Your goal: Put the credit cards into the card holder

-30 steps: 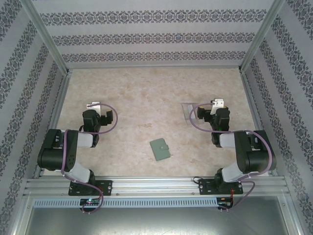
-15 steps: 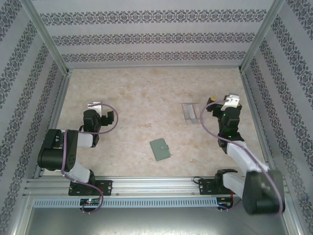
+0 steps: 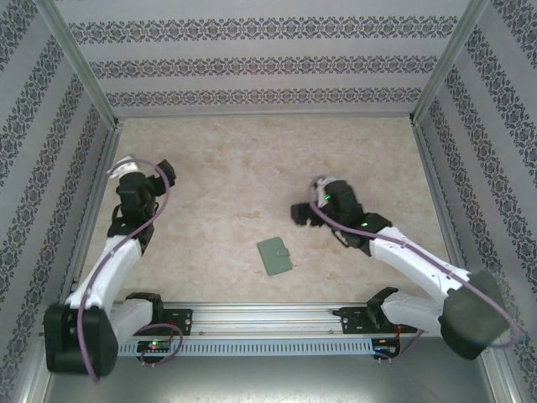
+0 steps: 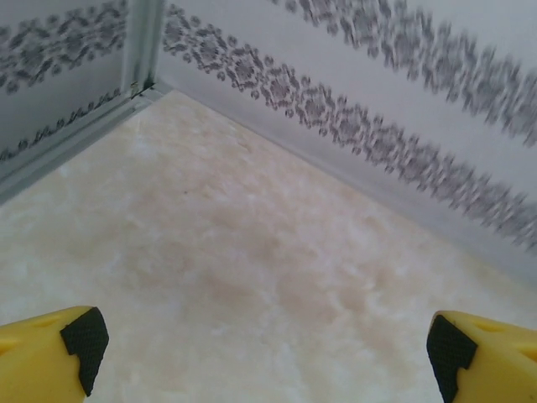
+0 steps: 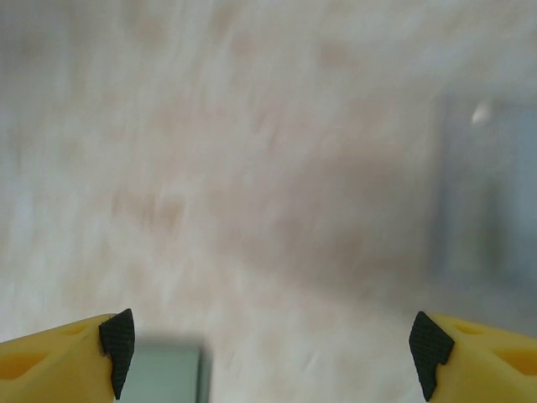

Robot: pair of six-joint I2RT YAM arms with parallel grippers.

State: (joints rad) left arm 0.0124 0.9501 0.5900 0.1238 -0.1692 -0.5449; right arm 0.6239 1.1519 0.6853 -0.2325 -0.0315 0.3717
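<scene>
Top view first: your card holder point(image 3: 275, 256) lies shut and flat on the marbled table point(image 3: 235, 168), near the front, about midway between the two arm bases. Your right gripper point(image 3: 299, 212) is reached in towards the centre, well above the table and just up and right of the holder, not touching it. From up here you can't really tell how far its fingers are spread. Your left gripper point(image 3: 143, 171) is way off by the left wall point(image 3: 50, 168), well apart from the holder, and the spread is hard to read here too

Left wrist view: the left gripper point(image 4: 264, 353) has its yellow fingers point(image 4: 50, 353) sitting out in the two bottom corners, so it's spread wide with nothing between them. Past them it's bare table point(image 4: 252, 252) running up to the patterned back wall point(image 4: 403, 75) and the metal corner post point(image 4: 144, 42)

Right wrist view: pretty smeared, heads up. The right gripper point(image 5: 273, 353) is wide too, black pads point(image 5: 117, 346) far apart, nothing held. A grey-green corner pokes in at the bottom edge just beside the left-hand finger, which looks like the card holder point(image 5: 168, 374). Over on the right there's a pale grey flat patch on the table point(image 5: 252, 168), which I'd take for the credit cards point(image 5: 480, 201), too blurry to count
</scene>
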